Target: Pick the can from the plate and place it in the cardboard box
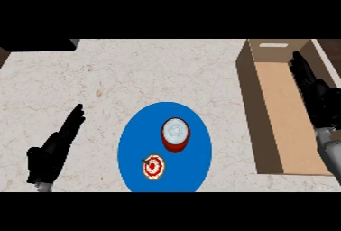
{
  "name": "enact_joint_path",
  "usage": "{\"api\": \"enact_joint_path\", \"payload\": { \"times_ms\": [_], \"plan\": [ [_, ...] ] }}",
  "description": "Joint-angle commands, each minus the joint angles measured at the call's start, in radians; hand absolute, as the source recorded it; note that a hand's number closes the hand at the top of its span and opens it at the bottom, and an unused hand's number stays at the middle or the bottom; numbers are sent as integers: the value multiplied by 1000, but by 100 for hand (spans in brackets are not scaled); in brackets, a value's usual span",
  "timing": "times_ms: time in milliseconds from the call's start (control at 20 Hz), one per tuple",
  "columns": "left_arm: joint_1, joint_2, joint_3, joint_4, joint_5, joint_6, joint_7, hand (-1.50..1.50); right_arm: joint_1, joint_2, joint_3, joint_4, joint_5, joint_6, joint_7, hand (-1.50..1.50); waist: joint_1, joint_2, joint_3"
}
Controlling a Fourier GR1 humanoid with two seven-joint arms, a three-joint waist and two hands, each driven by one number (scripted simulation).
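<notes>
**A:** From the head view, where does the can sit?

**B:** The short red metal can with a silver top [175, 134] stands upright on the round blue plate [136, 135], a little above and to the right of the plate's middle. Nothing touches it.

**A:** Is anything else on that plate?

**B:** Yes, a small round red-and-white item with a tan rim [153, 166]. It lies on the plate's lower half, below and left of the can and clear of it. I cannot tell what it is.

**A:** And the box?

**B:** The long open brown cardboard box [283, 113] rests on the pale marbled stone worktop [133, 72], to the right of the plate with a strip of worktop between them. Its inside shows bare tan board.

**A:** The hands?

**B:** The black left hand [50, 153] shows left of the plate, well apart from it. Its fingers [70, 124] are straight and together, pointing up and towards the plate, and they hold nothing. The black right hand [325, 103] is far right of the plate and overlaps the box's right wall. Its fingers [303, 67] are stretched out straight towards the box's far end and are also empty.

**A:** Anything further from the plate?

**B:** A dark block [40, 44] at the upper left, well away from the plate.
</notes>
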Motion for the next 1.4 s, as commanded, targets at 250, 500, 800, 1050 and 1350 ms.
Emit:
{"api": "enact_joint_path", "payload": {
  "times_ms": [250,500,800,1050,1350],
  "plan": [
    [-84,-12,161,-40,164,-9,81,0,-158,203,120,-173,-211,228,86,-150,59,-20,-5],
    [-27,-7,191,-68,229,-43,123,0,-64,235,53,-294,1,-44,-200,-150,16,-23,-4],
    [-11,-13,211,-107,231,-52,147,0,-17,113,154,-468,104,82,-118,-150,15,-22,-5],
    [-54,5,220,-83,244,-51,185,0,-100,-116,267,-486,286,209,143,-150,4,-28,-9],
    [-48,8,233,-47,252,-94,158,0,-301,-130,401,-567,351,391,551,-150,26,-26,-11]
  ]
}}
